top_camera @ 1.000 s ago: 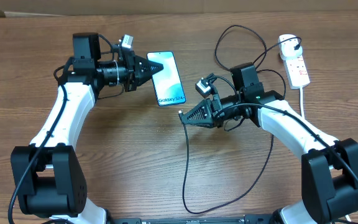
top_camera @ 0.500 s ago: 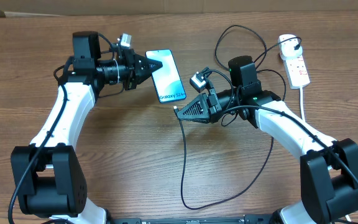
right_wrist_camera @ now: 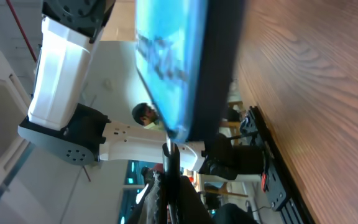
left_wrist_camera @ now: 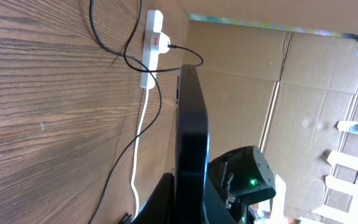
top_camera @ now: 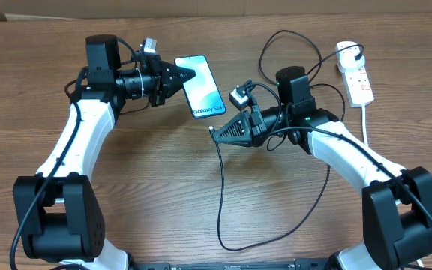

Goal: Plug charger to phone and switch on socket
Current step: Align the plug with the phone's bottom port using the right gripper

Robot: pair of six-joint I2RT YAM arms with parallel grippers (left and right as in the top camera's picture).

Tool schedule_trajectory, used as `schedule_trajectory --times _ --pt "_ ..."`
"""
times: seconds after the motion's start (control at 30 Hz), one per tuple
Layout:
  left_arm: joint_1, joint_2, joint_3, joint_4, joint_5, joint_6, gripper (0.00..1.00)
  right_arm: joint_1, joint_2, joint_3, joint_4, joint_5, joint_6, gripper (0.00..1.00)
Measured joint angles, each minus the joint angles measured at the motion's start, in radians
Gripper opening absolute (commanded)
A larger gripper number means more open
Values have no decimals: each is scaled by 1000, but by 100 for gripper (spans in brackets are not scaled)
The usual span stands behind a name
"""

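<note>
Since a second ago the left end effector [top_camera: 186,76] has drawn the phone [top_camera: 205,88] a little toward the far edge of the bench [top_camera: 126,187]. The phone's near end has swung out to the right. The right end effector [top_camera: 214,133] has come left and toward the far edge, and its tip now sits just below the phone's near end. The socket [top_camera: 356,77] has not shifted; it lies near the far right corner.

The left end effector is clamped on the phone's left long edge. In the left wrist view the phone [left_wrist_camera: 191,137] stands edge-on between the fingers as a dark slab, raised off the wood. Its screen is light blue with a black border and "Galaxy S24" lettering.

The right end effector is closed on the connector end of the charger [top_camera: 220,195]. In the right wrist view the small black tip [right_wrist_camera: 169,151] pokes out beyond the fingers, right at the phone's [right_wrist_camera: 173,56] lower edge. Whether the two touch I cannot tell. The black cable runs down toward the near edge, loops right, and returns to the white plug [top_camera: 346,51] at the socket's far end.
</note>
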Motion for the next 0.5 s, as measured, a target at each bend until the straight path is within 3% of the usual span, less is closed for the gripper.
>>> schedule_trajectory --times 0.5 --pt "0 0 0 0 6 1 4 0 0 0 88 2 104 4"
